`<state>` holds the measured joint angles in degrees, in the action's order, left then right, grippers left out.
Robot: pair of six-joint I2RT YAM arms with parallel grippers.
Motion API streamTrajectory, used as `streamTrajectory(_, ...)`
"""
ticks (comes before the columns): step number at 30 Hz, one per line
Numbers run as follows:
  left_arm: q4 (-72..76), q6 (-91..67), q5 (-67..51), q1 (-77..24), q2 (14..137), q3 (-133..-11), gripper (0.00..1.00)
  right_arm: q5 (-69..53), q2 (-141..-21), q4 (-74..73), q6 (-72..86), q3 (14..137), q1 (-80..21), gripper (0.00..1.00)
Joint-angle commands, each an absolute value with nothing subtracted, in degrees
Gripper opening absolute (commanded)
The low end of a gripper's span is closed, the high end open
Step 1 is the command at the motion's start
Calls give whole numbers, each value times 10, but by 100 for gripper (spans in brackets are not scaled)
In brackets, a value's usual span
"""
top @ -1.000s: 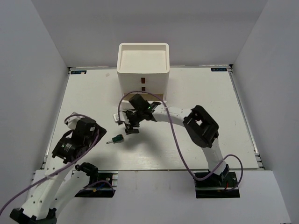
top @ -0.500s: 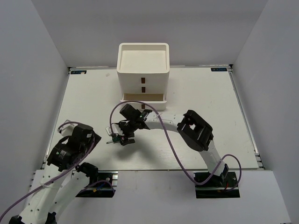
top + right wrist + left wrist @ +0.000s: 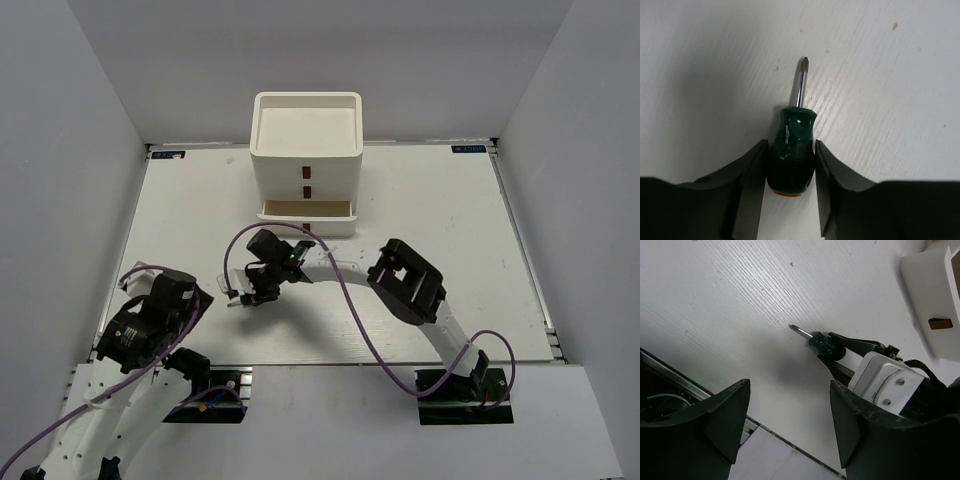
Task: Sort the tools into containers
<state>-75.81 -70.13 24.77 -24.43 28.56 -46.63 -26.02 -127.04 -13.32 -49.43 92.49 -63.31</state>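
A stubby green-handled screwdriver (image 3: 796, 127) lies on the white table with its metal tip pointing away from my right gripper (image 3: 790, 147). The right gripper's two pads press on either side of the handle, so it is shut on it. The left wrist view shows the same screwdriver (image 3: 820, 340) held at the tip of the right gripper (image 3: 832, 347). From above, the right gripper (image 3: 250, 292) is left of centre, in front of the white stacked organizer (image 3: 305, 150). My left gripper (image 3: 790, 390) is open and empty, back near the front left edge.
The organizer's lowest drawer (image 3: 305, 210) stands pulled out toward the arms; the two above it are closed, with brown tabs. The right arm's purple cable loops over the table between gripper and base. The table's metal front edge (image 3: 670, 365) lies just below the left gripper.
The right arm swung from the organizer's drawer down and left to the screwdriver, and its jaws closed on the handle. The left arm drew back toward the near edge.
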Motion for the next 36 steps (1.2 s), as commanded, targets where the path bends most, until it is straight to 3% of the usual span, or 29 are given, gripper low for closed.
streamTrajectory(1,-742,-708,249,-242,294,-464,75,-239,-1244,-164,-491,897,-621,0)
streamTrajectory(6,-700,-708,230,-242,300,-440,75,-230,-1126,-184,-444,872,-577,0)
streamTrajectory(15,-622,-671,208,-242,342,-417,75,-70,-999,-171,-499,820,-501,0)
streamTrajectory(36,-584,-653,180,-242,355,-402,74,-5,-1041,-103,-515,808,-399,0)
